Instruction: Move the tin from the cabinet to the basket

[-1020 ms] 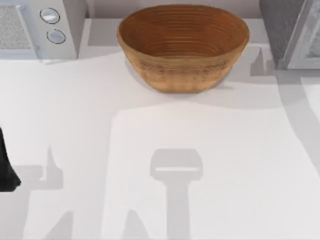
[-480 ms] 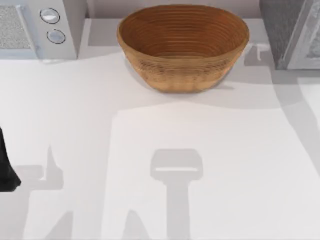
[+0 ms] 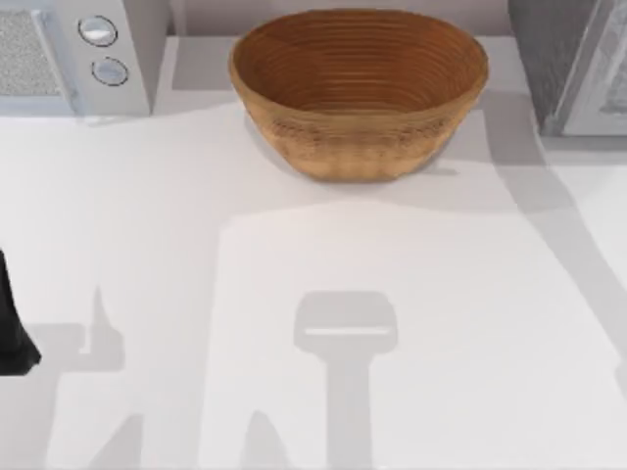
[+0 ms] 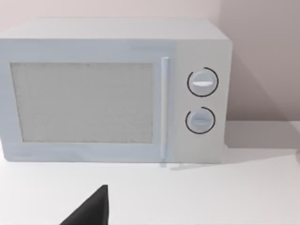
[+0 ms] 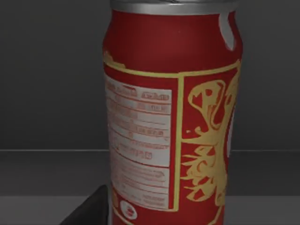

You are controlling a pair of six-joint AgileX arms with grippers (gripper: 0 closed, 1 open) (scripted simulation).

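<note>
The tin [image 5: 171,108], red with gold print and a silver lid rim, stands upright against a dark interior, very close in the right wrist view. A dark part of my right gripper [image 5: 89,208] sits right beside the tin's lower side. The grey cabinet [image 3: 563,59] stands at the table's back right. The brown woven basket [image 3: 358,88] sits at the back middle with nothing inside it. My left arm [image 3: 12,328] is parked at the table's left edge, and a dark tip of its gripper [image 4: 91,211] points toward the white appliance.
A white appliance with two round knobs [image 3: 73,54] stands at the back left, facing the left wrist camera [image 4: 112,89]. The white table [image 3: 323,255] stretches in front of the basket, crossed by arm shadows.
In the top view the shadow by the cabinet has slid toward the basket and is now a long band. The basket and the left arm have not moved.
</note>
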